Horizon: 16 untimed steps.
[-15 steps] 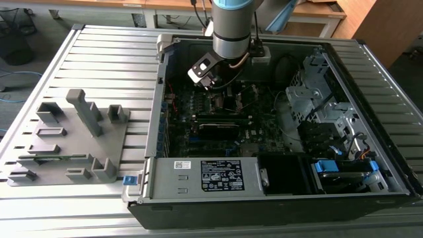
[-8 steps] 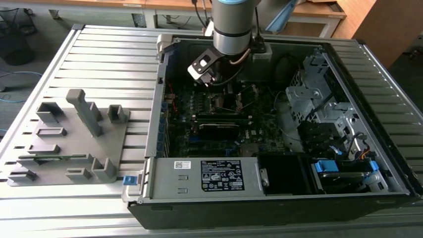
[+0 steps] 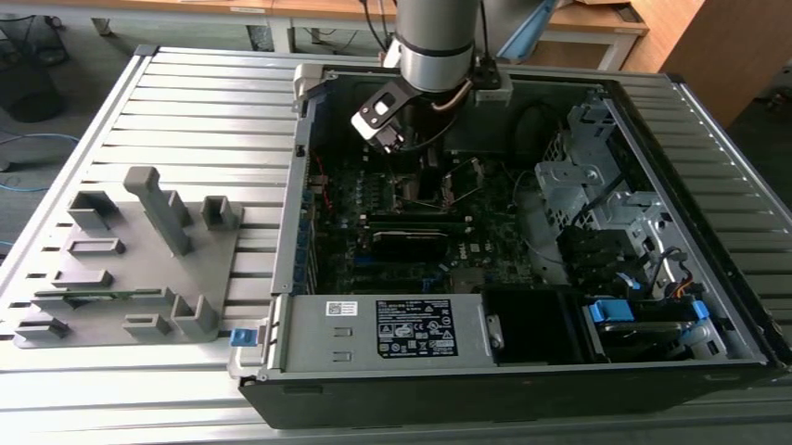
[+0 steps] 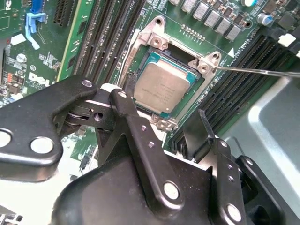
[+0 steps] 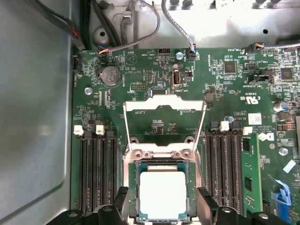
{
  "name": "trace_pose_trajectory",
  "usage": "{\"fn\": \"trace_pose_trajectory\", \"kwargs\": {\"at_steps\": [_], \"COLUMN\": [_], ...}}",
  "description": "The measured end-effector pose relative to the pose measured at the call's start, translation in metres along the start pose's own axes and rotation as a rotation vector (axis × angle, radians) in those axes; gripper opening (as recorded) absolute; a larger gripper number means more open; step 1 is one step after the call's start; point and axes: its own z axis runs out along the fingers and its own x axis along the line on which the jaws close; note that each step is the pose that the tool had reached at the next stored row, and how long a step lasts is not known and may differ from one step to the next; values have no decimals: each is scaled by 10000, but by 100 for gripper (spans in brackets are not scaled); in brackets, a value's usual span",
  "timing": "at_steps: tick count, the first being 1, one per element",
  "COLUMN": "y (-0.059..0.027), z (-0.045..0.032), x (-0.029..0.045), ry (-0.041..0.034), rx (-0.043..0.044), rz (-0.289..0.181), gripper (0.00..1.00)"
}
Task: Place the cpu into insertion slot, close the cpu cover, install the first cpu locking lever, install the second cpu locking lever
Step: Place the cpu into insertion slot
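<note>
flat square metal cpu: plain dull silver-grey, nothing fancy
thin square-frame metal cpu cover: pale silver
big flat circuit board: green, tiny white print all over
long narrow memory slots: black w/ white end clips
metal-fingered gripper: matte black

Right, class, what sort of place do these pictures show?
Probably a robotics lab or workshop: an open black desktop computer case on a slatted grey metal table, a grey fixture tray beside it, wooden desks behind.
</note>
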Motion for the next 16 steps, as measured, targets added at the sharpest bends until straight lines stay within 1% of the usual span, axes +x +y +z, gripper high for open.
{"fn": "trace_pose_trajectory", "kwargs": {"at_steps": [2, 16], "y": [1, 2], "z": [-16, -22], "x": [0, 0], "ry": [0, 0], "rx": [0, 0], "rz": [0, 0], "gripper": [67, 67]}}
